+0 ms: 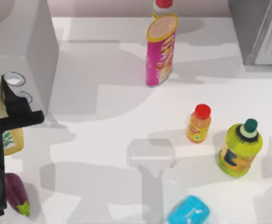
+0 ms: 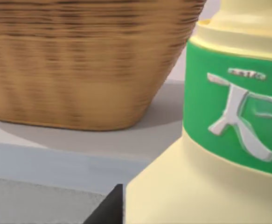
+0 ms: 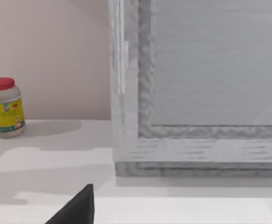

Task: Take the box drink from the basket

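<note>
Looks like the carry-out step: left tool (image 1: 5,119) by the surface's left edge holds the pale yellow box drink (image 2: 210,154), woven basket (image 2: 80,60) just beside. Next move: setting it down clear. Right tool's opening: can't tell.

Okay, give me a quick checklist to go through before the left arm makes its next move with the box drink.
1. Left end effector at the pale yellow box drink with green band: ok, at the table's left edge in the top view.
2. Firm grip on the box drink: cannot tell; finger contact is hidden.
3. Box drink out of the woven tan wicker basket: ok, the left wrist view shows the basket standing apart behind it.
4. Purple eggplant near the left arm: ok, not touched.
5. Small orange bottle with red cap and fat yellow-green bottle with dark green cap: ok, upright, far right.
6. Right end effector: cannot tell, parked.
</note>
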